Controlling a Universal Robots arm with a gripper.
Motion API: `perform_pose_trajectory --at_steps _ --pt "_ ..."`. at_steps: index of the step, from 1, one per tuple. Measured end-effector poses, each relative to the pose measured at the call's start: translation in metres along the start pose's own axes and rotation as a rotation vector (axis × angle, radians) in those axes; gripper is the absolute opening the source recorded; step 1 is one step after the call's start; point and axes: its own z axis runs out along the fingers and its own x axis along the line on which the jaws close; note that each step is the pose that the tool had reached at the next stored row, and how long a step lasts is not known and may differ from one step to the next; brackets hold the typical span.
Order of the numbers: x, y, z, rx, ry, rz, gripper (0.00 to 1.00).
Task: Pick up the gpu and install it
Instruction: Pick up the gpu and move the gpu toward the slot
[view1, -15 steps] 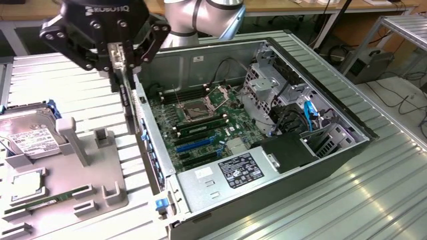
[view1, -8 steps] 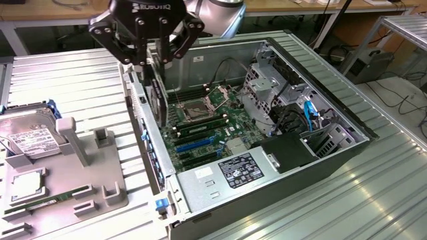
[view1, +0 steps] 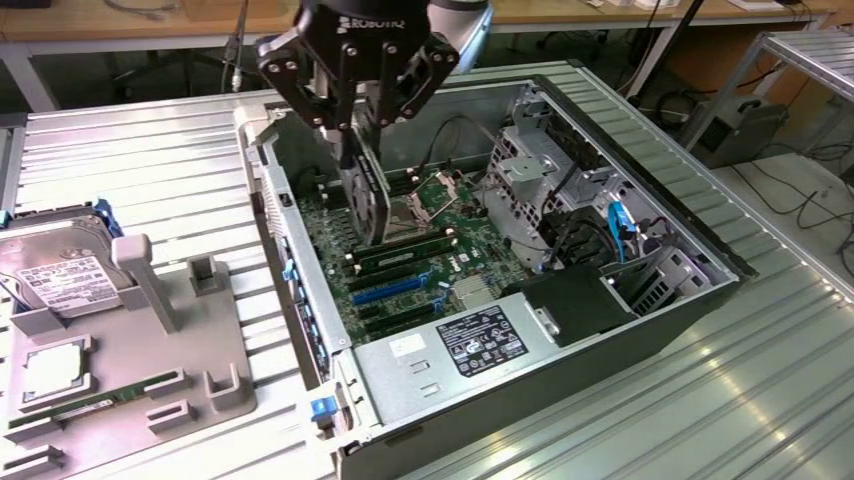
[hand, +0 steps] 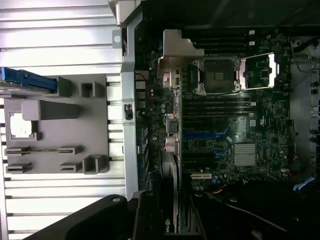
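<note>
As we read from the exterior view's left, a grey fixture tray (view1: 200, 380) sits at that edge of the ribbed metal table (view1: 160, 150), carrying a hard drive (view1: 60, 280) and a green memory stick (view1: 94, 402), both well apart from the work. Next comes the open computer case (view1: 274, 200), lying on its side at the table's middle.

Just inside the case's wall on that side we see the gripper (view1: 360, 150), its jaws pinching the gpu (view1: 367, 200) by its two flat faces. The card is off the tray and inside the case's opening, hanging above the motherboard (view1: 454, 250), near that wall and over the end of the board where the processor socket lies. We cannot tell whether its lower edge touches anything.

What matters here, as we judge it, is alignment. The gpu hangs straight below the gripper, with its long axis appearing to run roughly level along the case's wall and its thin edge toward the wrist camera. The blue slot (view1: 390, 288) and its dark neighbours lie farther along the same wall, toward the case's near corner, so the card is not yet over them.

Further right stand the drive cage (view1: 534, 170) and, at the case's near edge, the power supply (view1: 467, 345).
</note>
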Motion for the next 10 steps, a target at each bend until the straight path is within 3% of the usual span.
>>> perform_pose_trajectory --at_steps 7,10 --pt "-0.037 0.0095 0.0145 0.0030 0.0010 0.000 0.26" --pt "-0.054 0.0136 0.0213 0.0070 0.0008 0.000 0.26"
